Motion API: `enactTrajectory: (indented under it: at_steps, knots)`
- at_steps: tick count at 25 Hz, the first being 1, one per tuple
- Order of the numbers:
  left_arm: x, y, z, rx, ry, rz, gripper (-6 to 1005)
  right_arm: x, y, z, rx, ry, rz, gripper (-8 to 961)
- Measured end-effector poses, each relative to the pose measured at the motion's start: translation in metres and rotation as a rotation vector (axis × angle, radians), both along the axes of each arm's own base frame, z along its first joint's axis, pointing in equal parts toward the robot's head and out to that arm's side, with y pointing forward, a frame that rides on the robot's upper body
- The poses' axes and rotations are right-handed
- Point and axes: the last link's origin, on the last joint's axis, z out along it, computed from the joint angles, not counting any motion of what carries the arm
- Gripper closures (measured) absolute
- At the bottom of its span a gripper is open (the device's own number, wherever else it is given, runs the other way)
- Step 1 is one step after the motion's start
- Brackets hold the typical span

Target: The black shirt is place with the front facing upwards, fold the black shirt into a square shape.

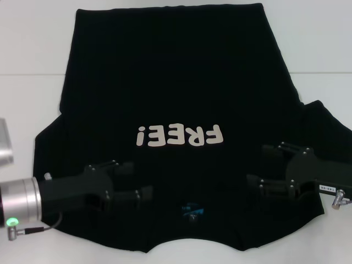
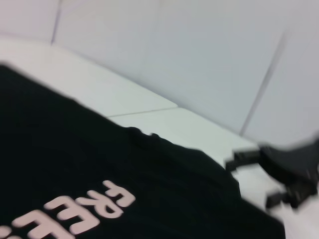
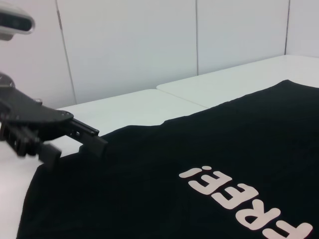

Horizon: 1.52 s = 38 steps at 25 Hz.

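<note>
The black shirt (image 1: pixel 176 82) lies flat on the white table, front up, with its cream "FREE!" lettering (image 1: pixel 180 135) and blue neck label (image 1: pixel 192 209) towards me. My left gripper (image 1: pixel 140 179) is open over the shirt's near left shoulder area. My right gripper (image 1: pixel 257 164) is open over the near right shoulder area. Neither holds cloth. The right wrist view shows the shirt (image 3: pixel 199 164) with the left gripper (image 3: pixel 75 139) at its edge. In the left wrist view the shirt (image 2: pixel 75 164) fills the foreground and the right gripper (image 2: pixel 279 169) is blurred beyond it.
The white table (image 1: pixel 33 44) shows a seam line on both sides of the shirt. My left wrist camera shows at the left edge. White wall panels (image 3: pixel 129 45) stand behind the table.
</note>
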Motion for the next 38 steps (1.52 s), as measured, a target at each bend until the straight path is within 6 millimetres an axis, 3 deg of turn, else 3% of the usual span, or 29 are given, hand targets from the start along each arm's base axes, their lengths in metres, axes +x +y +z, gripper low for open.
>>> enactTrajectory:
  at_steps: [6,12,15,19,27,38]
  knots:
    - [0.001,0.027,0.046,-0.175,-0.145,0.361,125,0.001,0.0,0.0,-0.007,0.005,-0.014,37]
    - [-0.006,0.048,0.089,-0.17,-0.182,0.558,126,0.003,-0.002,0.001,-0.011,0.005,-0.024,37]
    - [-0.021,0.059,0.105,-0.1,-0.171,0.683,127,0.003,-0.002,0.001,-0.015,0.009,-0.028,38]
    - [-0.043,0.064,0.108,-0.02,-0.142,0.823,127,0.001,-0.002,0.0,-0.025,0.021,-0.036,38]
    - [-0.073,0.061,0.095,0.059,-0.115,0.978,127,0.0,-0.002,0.0,-0.028,0.026,-0.035,38]
    - [-0.084,0.05,0.092,0.054,-0.136,1.04,125,0.0,-0.002,0.0,-0.03,0.026,-0.037,37]
